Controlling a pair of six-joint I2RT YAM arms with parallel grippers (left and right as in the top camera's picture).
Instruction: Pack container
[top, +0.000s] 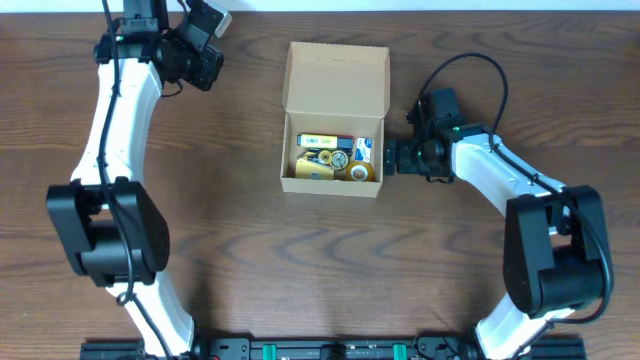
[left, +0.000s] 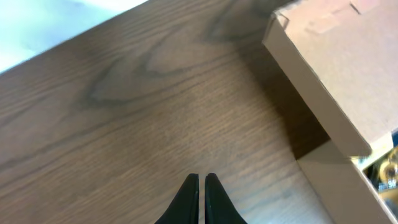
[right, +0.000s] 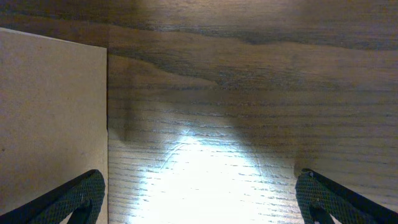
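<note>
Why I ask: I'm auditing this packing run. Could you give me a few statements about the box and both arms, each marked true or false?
1. The container has its flap lid open. True.
2. The container is empty. False: several small items, some yellow and some blue, lie inside it.
3. The left gripper has its jaws shut and holds nothing. True.
4. The right gripper is clamped on the container's wall. False: its jaws stand wide open beside the container's side, gripping nothing.
5. The left gripper is over the table, outside the container. True.
</note>
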